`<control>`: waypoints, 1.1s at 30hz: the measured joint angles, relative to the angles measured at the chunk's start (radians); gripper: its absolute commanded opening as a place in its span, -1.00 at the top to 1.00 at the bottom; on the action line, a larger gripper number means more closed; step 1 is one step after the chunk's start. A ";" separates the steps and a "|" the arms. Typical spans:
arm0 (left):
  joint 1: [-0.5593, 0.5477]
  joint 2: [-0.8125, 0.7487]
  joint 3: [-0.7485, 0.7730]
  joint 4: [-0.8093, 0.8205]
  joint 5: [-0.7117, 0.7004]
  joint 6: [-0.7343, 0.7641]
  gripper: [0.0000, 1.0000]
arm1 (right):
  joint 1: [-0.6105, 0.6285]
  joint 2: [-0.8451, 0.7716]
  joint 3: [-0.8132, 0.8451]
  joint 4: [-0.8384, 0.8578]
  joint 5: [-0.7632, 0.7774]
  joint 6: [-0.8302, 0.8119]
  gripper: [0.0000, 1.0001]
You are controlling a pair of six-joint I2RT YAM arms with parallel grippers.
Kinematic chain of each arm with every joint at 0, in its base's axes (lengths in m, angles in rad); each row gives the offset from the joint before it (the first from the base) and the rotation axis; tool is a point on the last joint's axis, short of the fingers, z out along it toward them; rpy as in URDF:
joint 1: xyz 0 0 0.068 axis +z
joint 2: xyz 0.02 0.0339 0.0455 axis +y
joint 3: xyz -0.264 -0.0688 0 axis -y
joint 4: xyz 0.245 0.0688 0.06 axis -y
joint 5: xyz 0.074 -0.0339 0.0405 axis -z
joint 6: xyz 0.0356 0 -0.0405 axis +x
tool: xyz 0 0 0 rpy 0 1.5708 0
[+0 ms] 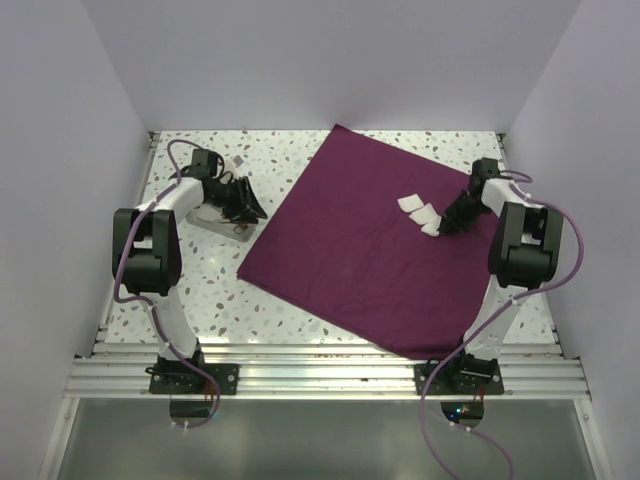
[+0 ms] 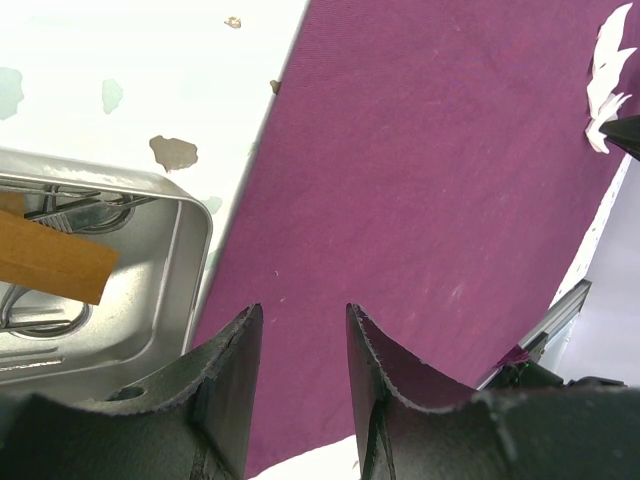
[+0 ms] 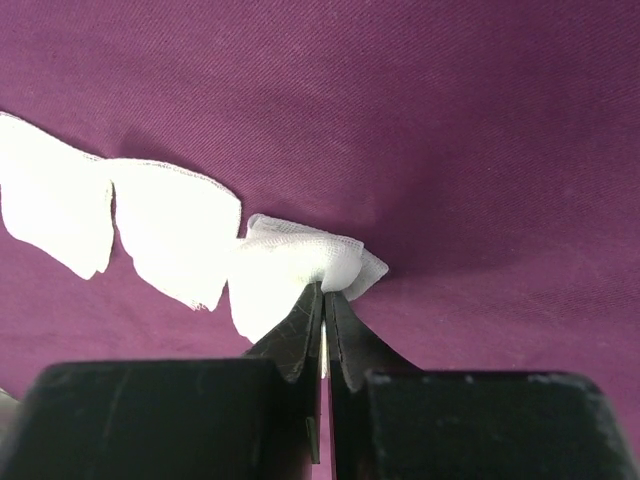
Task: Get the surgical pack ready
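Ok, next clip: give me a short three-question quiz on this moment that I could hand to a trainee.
1. True or false: the deep plum-purple cloth sheet is folded into a compact bundle.
2. How many white gauze squares lie on it?
3. The right gripper is shut on: A the cloth's edge, B one gauze square, C nothing.

Key: 1 false, it lies spread flat; 2 three; 3 B.
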 measured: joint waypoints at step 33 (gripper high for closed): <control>-0.009 -0.018 -0.093 0.179 0.203 -0.109 -0.12 | 0.102 -0.117 0.061 -0.099 -0.137 -0.052 1.00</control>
